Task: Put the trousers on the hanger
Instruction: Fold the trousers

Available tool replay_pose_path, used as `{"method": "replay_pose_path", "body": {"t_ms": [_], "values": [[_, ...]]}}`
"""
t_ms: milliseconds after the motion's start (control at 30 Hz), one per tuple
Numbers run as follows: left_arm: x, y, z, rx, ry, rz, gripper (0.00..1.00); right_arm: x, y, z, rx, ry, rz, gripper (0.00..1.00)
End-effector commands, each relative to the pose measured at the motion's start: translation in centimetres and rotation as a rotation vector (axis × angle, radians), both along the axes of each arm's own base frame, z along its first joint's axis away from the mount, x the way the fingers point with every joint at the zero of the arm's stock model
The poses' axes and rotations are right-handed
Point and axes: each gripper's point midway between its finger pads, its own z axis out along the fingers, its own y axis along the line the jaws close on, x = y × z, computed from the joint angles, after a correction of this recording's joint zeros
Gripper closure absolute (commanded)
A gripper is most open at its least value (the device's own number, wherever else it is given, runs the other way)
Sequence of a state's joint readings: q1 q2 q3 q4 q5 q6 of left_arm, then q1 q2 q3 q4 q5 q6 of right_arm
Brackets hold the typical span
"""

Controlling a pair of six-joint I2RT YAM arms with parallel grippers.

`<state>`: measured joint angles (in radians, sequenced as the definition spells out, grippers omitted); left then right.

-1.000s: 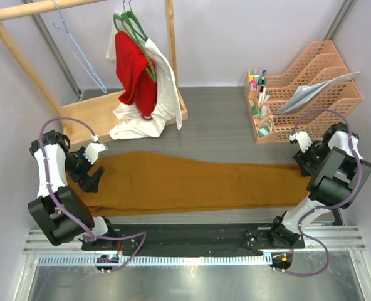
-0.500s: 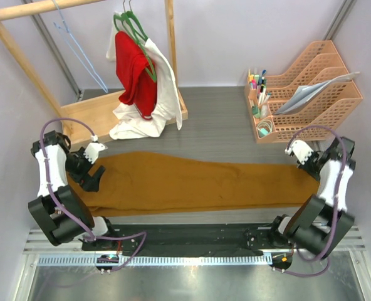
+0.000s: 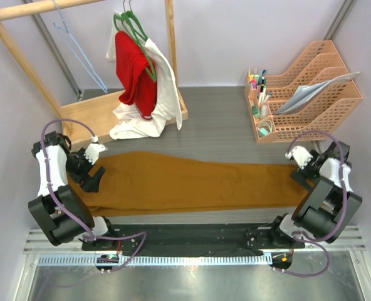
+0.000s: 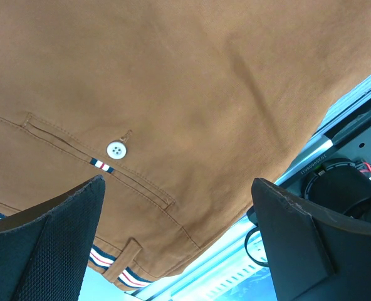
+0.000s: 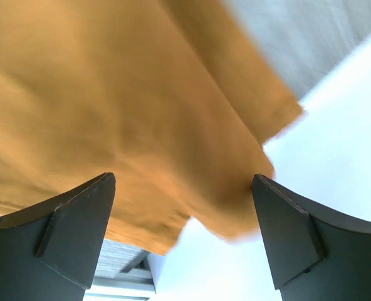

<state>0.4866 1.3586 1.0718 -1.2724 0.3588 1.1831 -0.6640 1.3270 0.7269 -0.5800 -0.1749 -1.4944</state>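
Observation:
The mustard-brown trousers (image 3: 192, 184) lie flat across the table, waist at the left and leg ends at the right. The light-blue wire hanger (image 3: 79, 53) hangs from the wooden rail at the back left, far from both grippers. My left gripper (image 3: 90, 177) is open just above the waist; in the left wrist view (image 4: 178, 188) it is over the trousers (image 4: 192, 81), with a white button (image 4: 116, 149) and the striped waistband below it. My right gripper (image 3: 301, 175) is open over the leg ends; the right wrist view (image 5: 183, 182) shows the hem (image 5: 141, 125) between the fingers.
A wooden clothes rack (image 3: 91, 116) stands at the back left, with green hangers (image 3: 132, 28) bearing a red garment (image 3: 135, 72) and a white garment (image 3: 163, 94). A peach file organiser (image 3: 311, 91) with pens stands at the back right. A black rail (image 3: 192, 238) runs along the near edge.
The right arm has swung its elbow round and down, and its gripper has shifted slightly nearer over the leg ends. The left arm and the trousers have not moved.

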Motion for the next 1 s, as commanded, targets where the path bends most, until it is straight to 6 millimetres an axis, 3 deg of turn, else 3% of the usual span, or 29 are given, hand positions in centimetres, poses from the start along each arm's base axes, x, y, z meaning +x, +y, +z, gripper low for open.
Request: {"method": "replay_pose_path", "body": {"t_ms": [0,33,67,100,167,200,233,300,367,467,500,567,633,667,733,767,933,967], "values": [[0.2,0.0,0.3,0.008,-0.013,-0.004,0.0,3.6,-1.8,6.4,0.113,-0.119,-0.159,0.05],[0.1,0.1,0.2,0.01,-0.013,-0.004,0.0,3.1,-0.7,5.8,0.211,-0.068,-0.175,0.05],[0.1,0.0,0.2,0.012,-0.016,-0.004,0.0,4.0,-1.4,7.4,0.223,-0.092,-0.204,0.08],[0.2,0.0,0.2,0.01,-0.02,-0.004,0.0,3.6,-1.0,7.4,0.267,-0.06,-0.224,0.21],[0.1,-0.1,0.2,0.003,-0.019,0.003,0.0,4.4,-1.2,7.6,0.326,-0.057,-0.26,0.38],[0.1,-0.3,0.2,-0.004,-0.015,0.008,0.0,3.9,-0.7,7.3,0.351,-0.024,-0.256,0.58],[0.1,-0.2,0.1,-0.007,-0.014,0.013,0.0,3.6,-0.3,6.6,0.369,-0.006,-0.259,0.65],[0.1,-0.3,0.1,-0.007,-0.011,0.017,0.0,3.0,0.2,5.9,0.361,0.014,-0.227,0.76],[0.2,-0.2,0.0,-0.008,-0.01,0.025,0.0,1.6,1.0,4.0,0.356,0.07,-0.234,0.78],[0.5,-0.1,-0.2,-0.014,-0.006,0.046,0.0,0.5,0.7,0.6,0.31,0.131,-0.261,0.78],[0.5,-0.2,-0.2,-0.017,-0.004,0.054,0.0,1.4,-0.4,-0.1,0.273,0.095,-0.283,0.78],[0.8,-0.2,-0.2,-0.02,-0.008,0.058,0.0,1.0,-1.2,-2.6,0.244,0.134,-0.325,0.76],[1.0,0.1,-0.2,-0.01,-0.01,0.071,0.0,2.4,-3.1,-3.3,0.201,0.091,-0.399,0.76],[1.0,0.2,-0.3,-0.005,-0.006,0.079,0.0,2.2,-3.6,-4.3,0.192,0.122,-0.42,0.7],[1.2,0.8,-0.5,0.022,-0.008,0.097,0.0,2.5,-4.4,-3.8,0.19,0.107,-0.465,0.59],[1.2,1.3,-0.7,0.049,-0.001,0.1,0.0,2.3,-3.9,-3.5,0.221,0.115,-0.466,0.46],[1.1,2.3,-1.4,0.1,0.005,0.113,0.0,2.4,-5.4,0.8,0.278,0.053,-0.575,0.14],[1.1,2.3,-1.5,0.099,0.007,0.116,0.0,1.5,-5.1,1.0,0.312,0.089,-0.609,0.08]]}}
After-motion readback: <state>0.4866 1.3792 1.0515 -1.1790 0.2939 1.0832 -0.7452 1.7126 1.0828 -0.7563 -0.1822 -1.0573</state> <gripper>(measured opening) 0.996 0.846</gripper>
